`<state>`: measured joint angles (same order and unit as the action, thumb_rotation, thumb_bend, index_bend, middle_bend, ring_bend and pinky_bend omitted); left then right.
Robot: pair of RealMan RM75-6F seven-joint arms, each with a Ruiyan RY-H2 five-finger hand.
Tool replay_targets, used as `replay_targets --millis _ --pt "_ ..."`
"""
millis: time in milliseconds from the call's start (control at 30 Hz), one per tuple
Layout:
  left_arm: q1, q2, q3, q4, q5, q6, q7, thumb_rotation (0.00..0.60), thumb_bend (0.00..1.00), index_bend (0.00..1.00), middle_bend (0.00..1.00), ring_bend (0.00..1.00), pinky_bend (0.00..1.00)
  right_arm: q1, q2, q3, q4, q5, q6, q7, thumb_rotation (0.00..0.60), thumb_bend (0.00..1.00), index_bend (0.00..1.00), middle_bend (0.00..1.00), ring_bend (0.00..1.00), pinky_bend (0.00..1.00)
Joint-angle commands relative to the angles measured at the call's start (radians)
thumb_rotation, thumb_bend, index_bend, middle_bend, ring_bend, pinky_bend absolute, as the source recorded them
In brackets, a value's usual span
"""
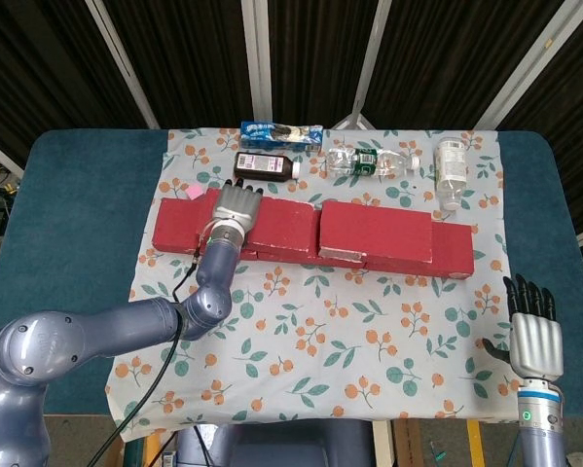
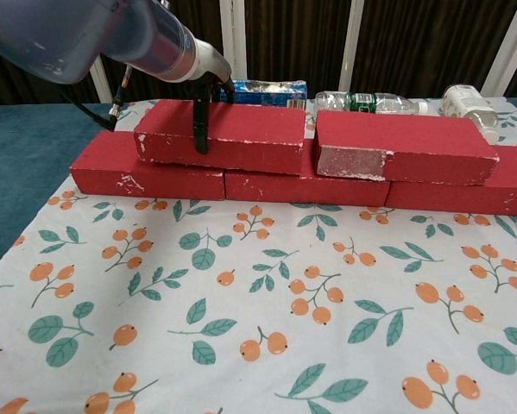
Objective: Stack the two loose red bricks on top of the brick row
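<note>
Three red bricks form the row [image 1: 177, 225] across the floral cloth, also seen in the chest view as the row [image 2: 146, 175]. Two more red bricks lie on top of it. My left hand [image 1: 235, 205] grips the left top brick [image 1: 283, 228], fingers over its top and thumb [image 2: 200, 129] down its front face [image 2: 232, 136]. The right top brick [image 1: 375, 232] [image 2: 400, 143] lies free, with only a narrow gap between the two. My right hand [image 1: 532, 335] hangs open off the table's front right, fingers straight ahead, holding nothing.
Behind the bricks lie a blue snack packet [image 1: 281, 132], a dark bottle [image 1: 267, 166], a clear bottle [image 1: 368, 161] and a white bottle [image 1: 452, 171]. A small pink scrap [image 1: 192, 193] sits by the row's left end. The cloth [image 1: 320, 331] covers the table's middle.
</note>
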<state>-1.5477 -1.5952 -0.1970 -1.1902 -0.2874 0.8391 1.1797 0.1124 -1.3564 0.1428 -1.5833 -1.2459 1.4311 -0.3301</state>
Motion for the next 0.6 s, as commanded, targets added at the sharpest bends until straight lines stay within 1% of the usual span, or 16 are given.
replay_targets --millis 33,267,600 --pt "-0.007 -0.014 -0.010 0.011 -0.005 0.017 0.012 0.600 0.00 0.26 0.33 0.00 0.11 -0.001 0.003 0.000 0.000 -0.001 0.000 0.005 0.600 0.19 0.00 0.00 0.00 0.00" --pt "-0.008 -0.027 -0.035 0.028 -0.024 0.051 0.037 0.600 0.00 0.26 0.33 0.00 0.11 -0.001 0.007 0.000 0.002 -0.003 -0.002 0.015 0.600 0.19 0.00 0.00 0.00 0.00" --pt "-0.004 -0.058 -0.068 0.060 -0.031 0.066 0.084 0.600 0.00 0.26 0.33 0.00 0.11 0.000 0.008 -0.001 0.005 -0.003 -0.002 0.019 0.600 0.19 0.00 0.00 0.00 0.00"
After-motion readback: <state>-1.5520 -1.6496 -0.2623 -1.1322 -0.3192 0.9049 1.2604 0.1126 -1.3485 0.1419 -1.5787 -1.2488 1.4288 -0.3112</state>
